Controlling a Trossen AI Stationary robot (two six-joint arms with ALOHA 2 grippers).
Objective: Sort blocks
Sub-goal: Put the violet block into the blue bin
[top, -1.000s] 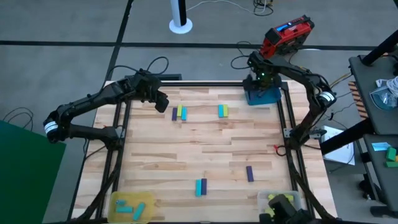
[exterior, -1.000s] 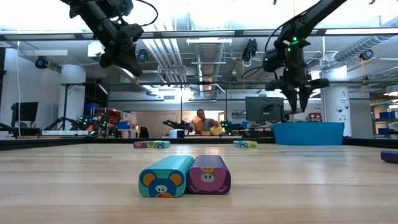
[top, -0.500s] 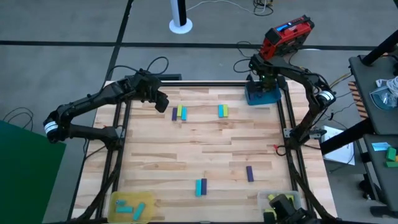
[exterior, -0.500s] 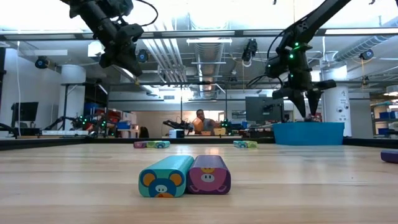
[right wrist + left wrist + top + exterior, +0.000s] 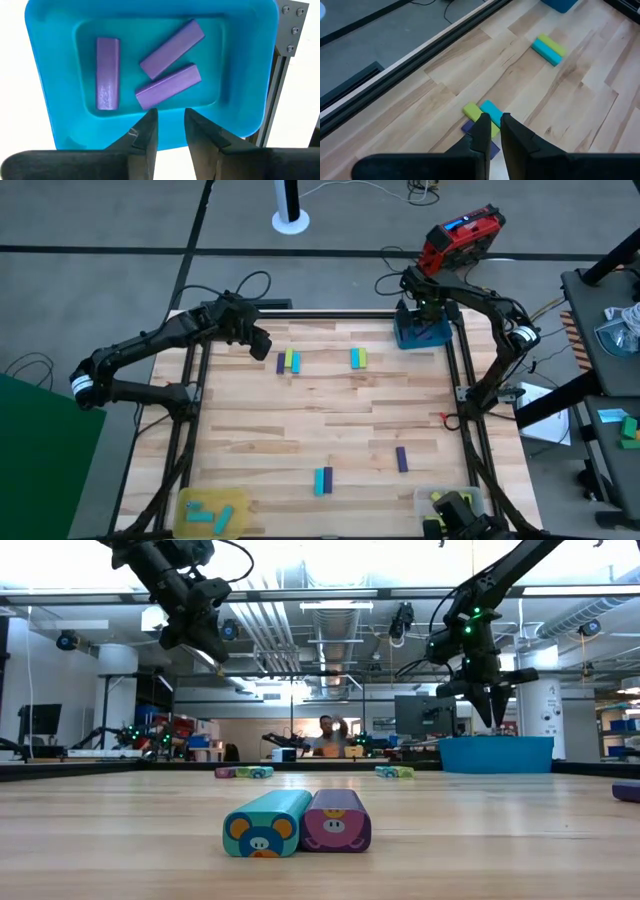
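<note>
The right gripper [image 5: 168,131] hangs over the blue tray [image 5: 45,60] at the table's far right corner, its fingers parted and holding nothing. By the look of it, a drop is just finished. Three purple blocks [image 5: 170,86] lie loose in that tray, one apart and two angled close together.

The left gripper [image 5: 492,132] hovers above the far left of the table, fingers nearly together and empty, just over a trio of blocks [image 5: 288,360] — purple, yellow-green and cyan lying side by side. A yellow-green and cyan pair [image 5: 358,358] lies near the blue tray.

Nearer the front lie a cyan and purple pair [image 5: 297,823] and a lone purple block [image 5: 401,459].

The yellow tray [image 5: 188,503] at the front left holds cyan blocks; the clear tray [image 5: 424,498] at the front right shows yellow-green ones, partly hidden.

I'd say the next move is a fetch, needing one bar picked cleanly away from its touching neighbours.
</note>
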